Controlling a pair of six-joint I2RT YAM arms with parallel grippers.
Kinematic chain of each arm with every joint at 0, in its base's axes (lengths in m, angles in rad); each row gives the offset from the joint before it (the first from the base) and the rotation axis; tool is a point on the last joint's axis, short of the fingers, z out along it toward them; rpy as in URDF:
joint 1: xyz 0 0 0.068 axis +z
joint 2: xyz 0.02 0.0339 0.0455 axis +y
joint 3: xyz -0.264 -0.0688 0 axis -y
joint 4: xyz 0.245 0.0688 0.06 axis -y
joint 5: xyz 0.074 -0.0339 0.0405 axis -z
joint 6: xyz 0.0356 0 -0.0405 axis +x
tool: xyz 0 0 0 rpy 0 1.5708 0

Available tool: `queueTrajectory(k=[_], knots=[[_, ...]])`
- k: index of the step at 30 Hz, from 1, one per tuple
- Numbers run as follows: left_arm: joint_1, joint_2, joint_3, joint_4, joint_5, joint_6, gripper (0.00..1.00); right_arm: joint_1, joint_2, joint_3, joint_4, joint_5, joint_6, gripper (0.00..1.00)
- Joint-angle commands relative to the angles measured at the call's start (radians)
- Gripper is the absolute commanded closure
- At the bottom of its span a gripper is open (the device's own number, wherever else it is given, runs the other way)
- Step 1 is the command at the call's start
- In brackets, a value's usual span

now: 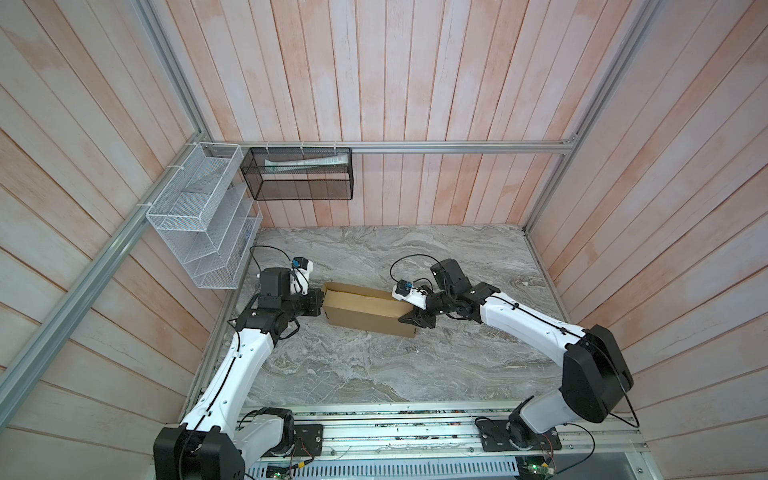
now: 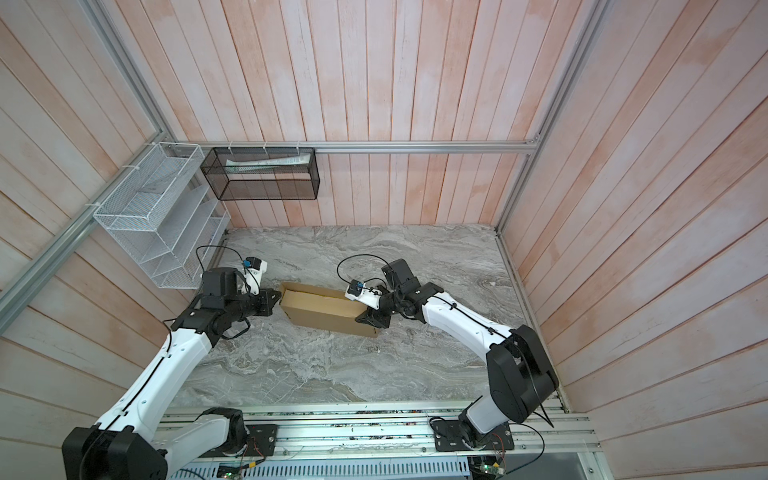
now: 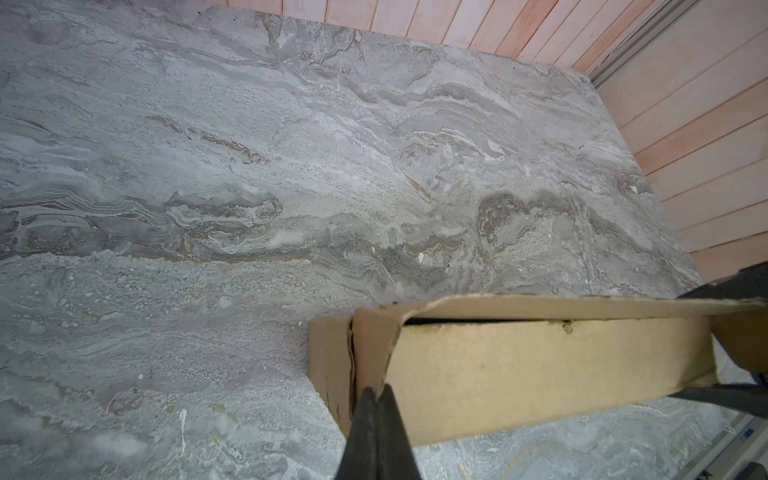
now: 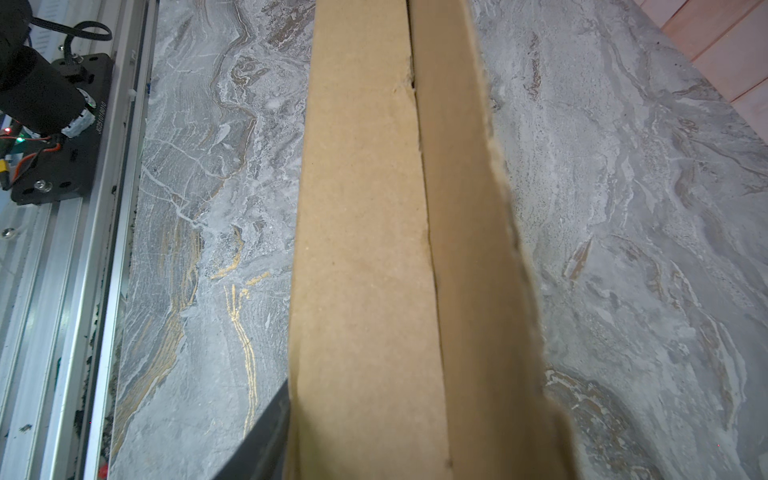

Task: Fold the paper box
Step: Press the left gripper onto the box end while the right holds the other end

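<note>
We're watching the paper box [image 1: 365,309] held up above the middle of the table [image 1: 374,374], a long shallow tan carton set slightly askew. Its walls are standing and its lid panel is leaning over the opening without being seated. The left wrist view is showing a dark gap along one long edge.

At its left end, the left pincer [image 3: 376,401] is showing its jaws pressed together, and to us it looks clamped on the thin edge of the corner flap. At the other end, the right pincer [image 1: 415,321] is sitting astride the box, one finger on each long side, seemingly gripping across the width and steadying it.

We're judging this as the closing stage: walls formed, lid coming down, end flaps waiting to go in. The next move, we'd say, calls for guiding that pinched flap inward and down behind the wall while the right side is holding the box up above the smooth stone. The flap edge is looking frayed, so a gentle pull seems wise.

Further out, a white wire rack [image 1: 199,224] and a black mesh basket [image 1: 299,174] are hanging on the walls, well apart from the work.
</note>
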Motion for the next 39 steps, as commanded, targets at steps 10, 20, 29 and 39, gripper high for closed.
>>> queueTrajectory(k=[10,20,29,39], knots=[[-0.008,-0.027,-0.075,0.039,-0.053,-0.019,1.0,0.002,0.024,-0.017,-0.074,0.048,0.007,0.66],[-0.011,-0.021,-0.082,0.042,-0.069,-0.044,1.0,0.003,-0.005,-0.042,-0.029,0.053,0.008,0.52],[-0.028,-0.016,-0.09,0.053,-0.092,-0.059,1.0,0.003,-0.01,-0.056,0.013,0.053,0.007,0.43],[-0.038,-0.007,-0.092,0.056,-0.107,-0.06,1.0,0.002,-0.016,-0.047,0.02,0.035,-0.009,0.39]])
